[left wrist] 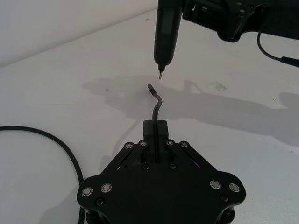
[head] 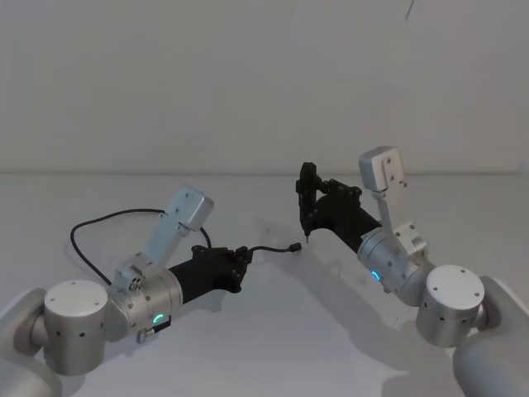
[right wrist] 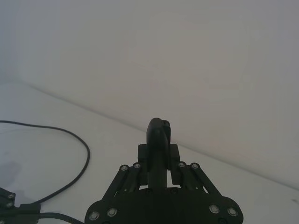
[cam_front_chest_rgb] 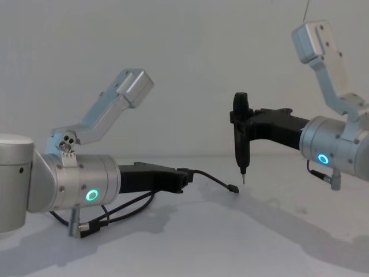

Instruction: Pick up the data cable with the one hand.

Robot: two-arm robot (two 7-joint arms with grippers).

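I have the left hand (head: 242,260) low over the bench (head: 264,356), pinched narrow on the data cable (head: 277,248) a little way back from one plug. That short free end sticks out ahead of the fingers and droops towards the surface, and I cannot tell whether the plug touches down. Behind the hand the rest of the cord trails off in a loose loop that lies on the bench on the robot's left. The right hand (head: 316,195) sits higher, towards the middle, closed on a dark rod (head: 306,208). The rod stands upright with a small metal tip pointing down, just above the surface and just beside the cable's plug, not touching it. The bench is plain white and matte, and soft grey shadows of both arms fall across it under the hands. It runs back to a bare pale wall (head: 207,83) and meets it in a straight seam. A thin dark line (head: 408,10) hangs at the top of the wall on the right; I cannot tell what it is.
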